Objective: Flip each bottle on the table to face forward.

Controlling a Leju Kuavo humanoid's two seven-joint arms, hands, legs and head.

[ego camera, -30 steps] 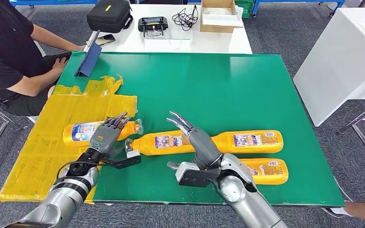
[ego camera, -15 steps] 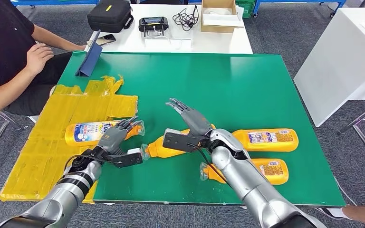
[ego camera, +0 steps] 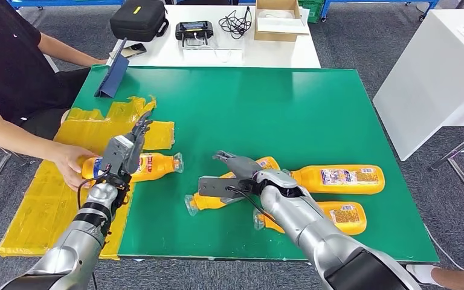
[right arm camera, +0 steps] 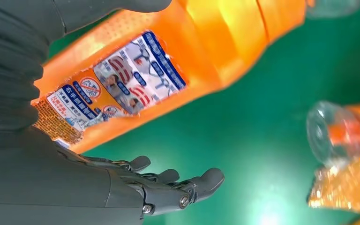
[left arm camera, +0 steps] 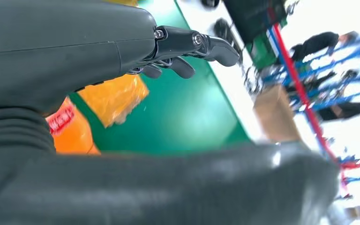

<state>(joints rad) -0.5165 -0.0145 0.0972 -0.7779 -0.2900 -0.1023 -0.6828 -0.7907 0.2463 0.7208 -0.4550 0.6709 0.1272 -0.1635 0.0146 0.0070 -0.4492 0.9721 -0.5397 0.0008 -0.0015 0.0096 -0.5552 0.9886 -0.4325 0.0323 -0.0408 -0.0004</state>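
Under right hand, fingers spread: orange bottle, label up; left hand open.

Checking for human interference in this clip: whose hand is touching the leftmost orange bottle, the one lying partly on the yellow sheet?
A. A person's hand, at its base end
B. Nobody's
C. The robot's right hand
A: a person's hand grips the base end of the leftmost bottle, while the robot's left hand is raised over it.
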